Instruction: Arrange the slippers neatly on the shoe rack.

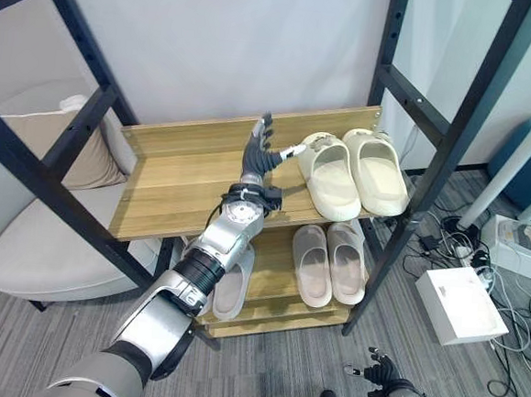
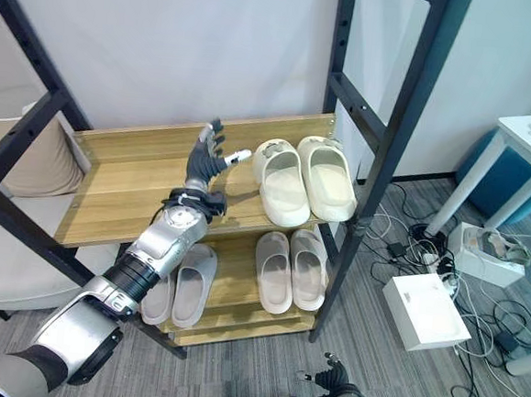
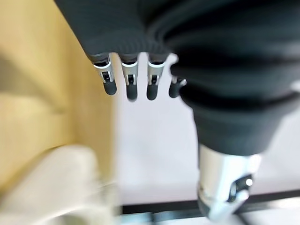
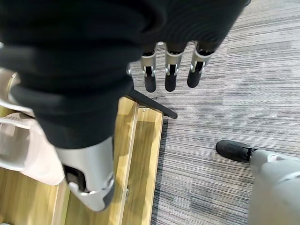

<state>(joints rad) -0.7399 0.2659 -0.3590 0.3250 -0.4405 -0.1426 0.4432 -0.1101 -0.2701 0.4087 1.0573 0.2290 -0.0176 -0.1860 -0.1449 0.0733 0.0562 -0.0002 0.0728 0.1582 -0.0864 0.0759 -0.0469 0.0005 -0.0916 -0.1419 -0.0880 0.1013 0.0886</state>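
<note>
While the left hand [image 1: 259, 157] hovers spread and empty beside the cream slippers [image 1: 350, 173] at the upper shelf's [image 1: 175, 178] right end, it should nudge them gently square to the front edge

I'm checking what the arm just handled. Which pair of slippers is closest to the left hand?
The cream pair on the upper shelf, beside the open left hand; the other pairs sit a shelf lower.

No print seems legible on anything here
</note>
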